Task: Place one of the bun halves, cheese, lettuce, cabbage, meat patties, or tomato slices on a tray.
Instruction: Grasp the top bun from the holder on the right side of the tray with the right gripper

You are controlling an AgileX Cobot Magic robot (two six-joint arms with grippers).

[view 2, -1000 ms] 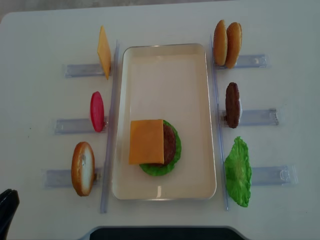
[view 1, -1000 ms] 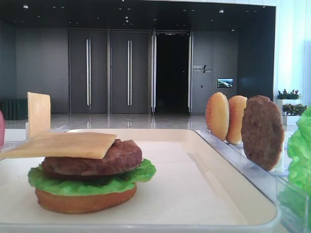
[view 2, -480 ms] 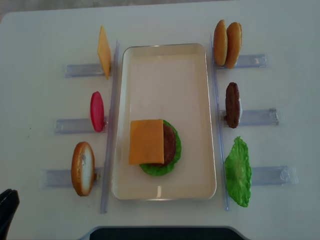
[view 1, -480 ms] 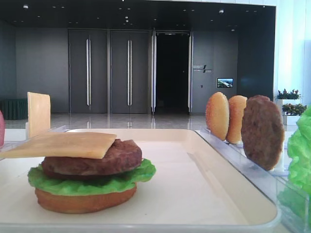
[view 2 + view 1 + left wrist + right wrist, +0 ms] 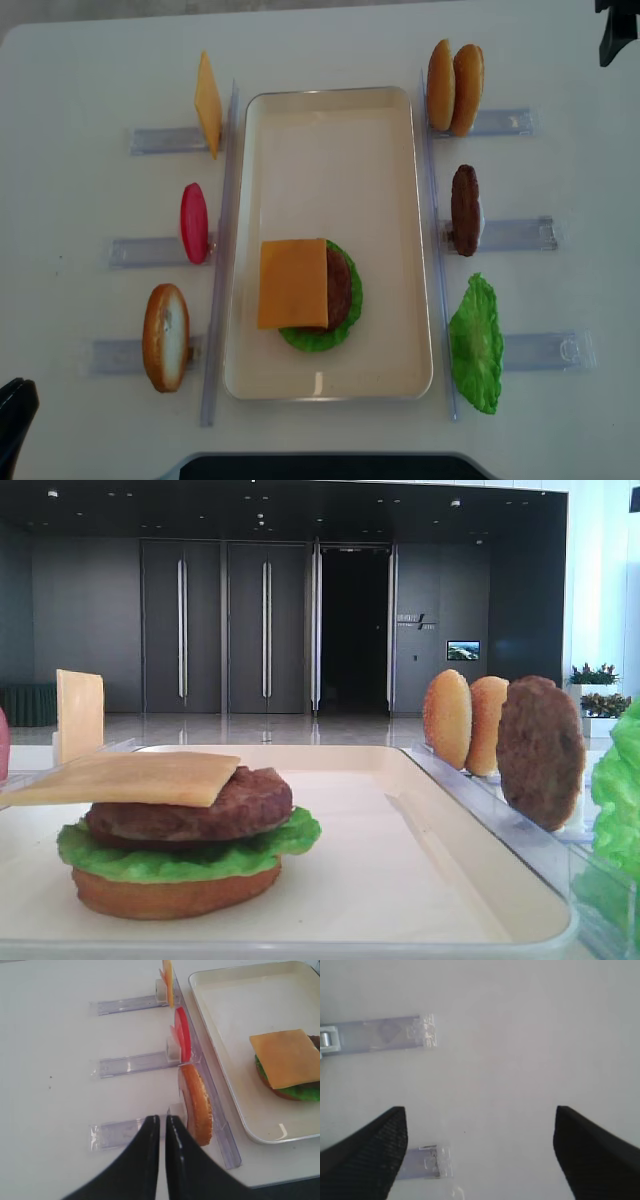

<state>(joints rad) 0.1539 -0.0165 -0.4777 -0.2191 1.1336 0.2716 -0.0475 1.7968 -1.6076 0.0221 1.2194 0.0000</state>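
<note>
One partly built burger is sitting on the large cream-white rectangular tray [image 5: 330, 150], toward its near end: a flat orange-brown bun bottom [image 5: 175, 892], a ruffled bright green lettuce leaf [image 5: 318, 339], a thick dark-brown meat patty [image 5: 200, 808] and a thin square yellow-orange cheese slice [image 5: 292, 283] lying on top, overhanging to the left. Clear plastic holders [image 5: 160, 140] are standing along both long sides of the tray. On the left side they are holding an upright cheese slice [image 5: 208, 104], a red tomato slice [image 5: 193, 223] and a sesame-speckled bun half [image 5: 165, 337]; on the right, two golden-tan bun halves [image 5: 454, 87], a second dark patty [image 5: 464, 210] and another green lettuce leaf [image 5: 476, 345]. Nothing on the tray or in the holders is differing from a second ago. Only the right gripper [image 5: 616, 30] is newly showing, as a dark shape at the overhead view's top right corner, over bare white table [image 5: 520, 1035], its fingers [image 5: 367, 1155] spread wide and holding nothing. At the near left, the left gripper [image 5: 162, 1132] is hovering just beside the bun half, its fingers pressed together, empty.
</note>
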